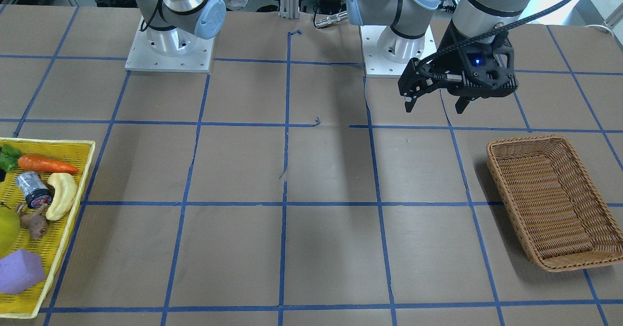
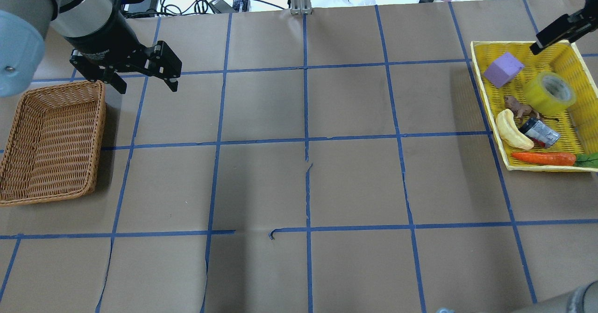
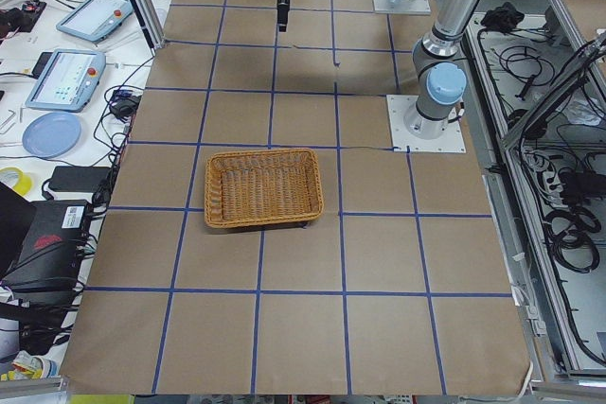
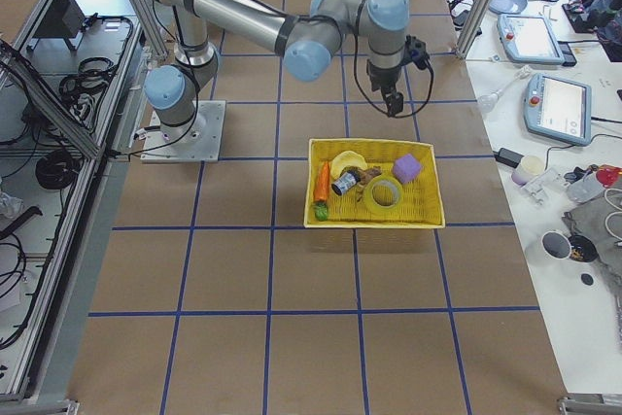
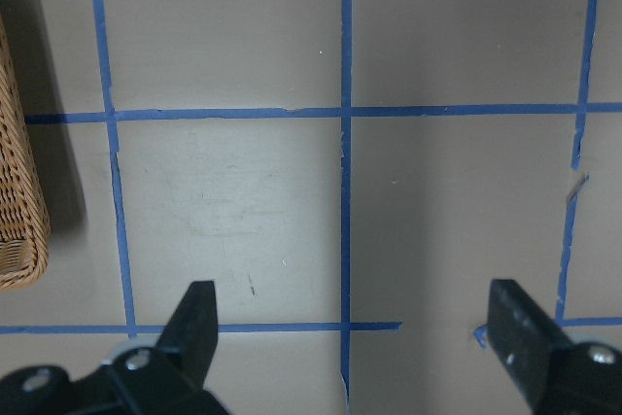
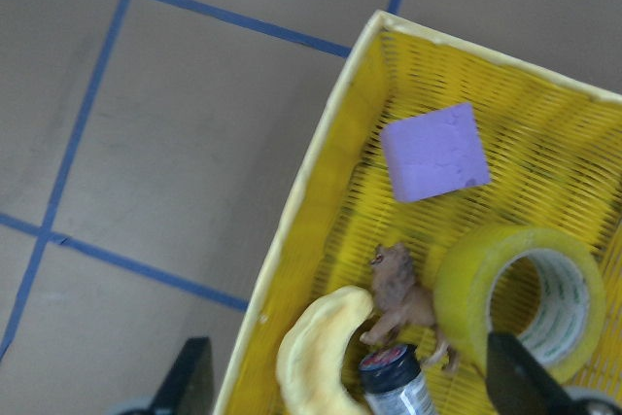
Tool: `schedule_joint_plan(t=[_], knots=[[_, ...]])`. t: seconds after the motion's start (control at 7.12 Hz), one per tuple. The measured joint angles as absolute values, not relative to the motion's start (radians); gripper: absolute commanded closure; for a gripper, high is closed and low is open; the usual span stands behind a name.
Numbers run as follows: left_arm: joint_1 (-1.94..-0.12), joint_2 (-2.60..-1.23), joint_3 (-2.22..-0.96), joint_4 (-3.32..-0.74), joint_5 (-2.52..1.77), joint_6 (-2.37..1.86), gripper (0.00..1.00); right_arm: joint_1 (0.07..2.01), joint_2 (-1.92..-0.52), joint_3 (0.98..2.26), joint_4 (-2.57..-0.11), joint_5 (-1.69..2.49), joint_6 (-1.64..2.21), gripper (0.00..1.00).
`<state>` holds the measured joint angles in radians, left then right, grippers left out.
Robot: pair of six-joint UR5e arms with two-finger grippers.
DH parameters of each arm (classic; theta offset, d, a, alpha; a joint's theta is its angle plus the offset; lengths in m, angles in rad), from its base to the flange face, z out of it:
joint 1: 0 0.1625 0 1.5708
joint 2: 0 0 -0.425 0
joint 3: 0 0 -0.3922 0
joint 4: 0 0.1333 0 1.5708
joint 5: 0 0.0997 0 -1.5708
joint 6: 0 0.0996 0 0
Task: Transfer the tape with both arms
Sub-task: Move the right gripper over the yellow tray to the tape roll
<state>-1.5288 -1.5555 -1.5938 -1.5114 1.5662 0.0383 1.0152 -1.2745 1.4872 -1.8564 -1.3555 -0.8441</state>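
The tape (image 2: 550, 93), a wide yellow roll with a white core, lies in the yellow tray (image 2: 486, 98) at the robot's right, hole facing up. It also shows in the right wrist view (image 6: 466, 289) and the exterior right view (image 4: 382, 193). My right gripper (image 6: 355, 378) hangs open and empty above the tray. The tape lies below, close to the finger (image 6: 520, 376) on the view's right, with no contact. My left gripper (image 2: 148, 88) is open and empty in the air beside the wicker basket (image 2: 51, 140). It also shows in the front view (image 1: 434, 108) and the left wrist view (image 5: 355, 328).
The tray also holds a purple block (image 2: 503, 69), a banana (image 2: 511, 131), a carrot (image 2: 544, 158), a small brown figurine (image 2: 517, 107) and a small grey cylinder (image 2: 539, 133). Blue tape lines grid the brown table between basket and tray.
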Motion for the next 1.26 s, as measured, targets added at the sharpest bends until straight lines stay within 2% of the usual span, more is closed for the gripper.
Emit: schedule_joint_plan(t=[0.42, 0.56, 0.7, 0.84, 0.98, 1.26], knots=[[-1.529, -1.556, -1.595, -1.511, 1.565, 0.038, 0.0, 0.917, -1.041, 1.433, -1.953, -1.294, -0.901, 0.0], [-1.53, -1.555, -1.595, -1.511, 1.565, 0.038, 0.0, 0.913, -1.018, 1.444, -1.952, -1.294, -0.904, 0.13], [-1.53, -1.556, -1.595, -1.511, 1.564, 0.038, 0.0, 0.911, -1.007, 1.466, -1.952, -1.297, -0.905, 0.32], [-1.531, -1.555, -1.595, -1.511, 1.564, 0.038, 0.0, 0.911, -1.003, 1.489, -1.954, -1.299, -0.908, 0.64], [-1.531, -1.555, -1.595, -1.511, 1.563, 0.038, 0.0, 0.911, -1.001, 1.501, -1.955, -1.301, -0.915, 0.84], [-1.53, -1.555, -1.595, -1.511, 1.563, 0.038, 0.0, 0.911, -1.002, 1.503, -1.961, -1.313, -0.941, 0.93]])
